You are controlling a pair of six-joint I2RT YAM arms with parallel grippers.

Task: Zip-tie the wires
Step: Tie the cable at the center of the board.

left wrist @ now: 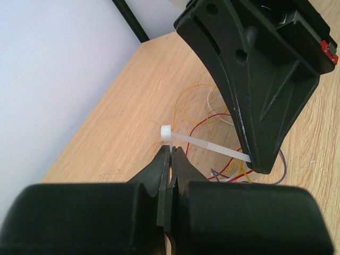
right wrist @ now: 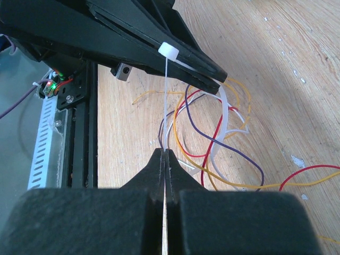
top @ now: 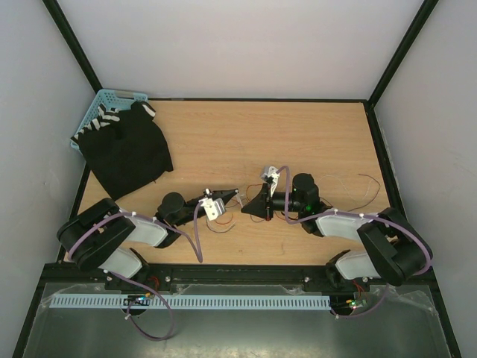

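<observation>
readable text — none | labels, brands, numbers — none legible | views: top, left wrist, right wrist

Plain white walls (top: 246, 45) close in on three sides of me, edged by black posts (top: 74, 41); the light is soft and even; a pale wooden table (top: 313, 134) lies beneath; a blue basket (top: 112, 95) and black cloth (top: 127, 153) sit at its far left corner.

Wires (right wrist: 212, 138) lie on the table (top: 298, 142) between left gripper (left wrist: 171, 154) and right gripper (right wrist: 164, 156) (seemingly under the zip tie (left wrist: 207, 144)).
</observation>
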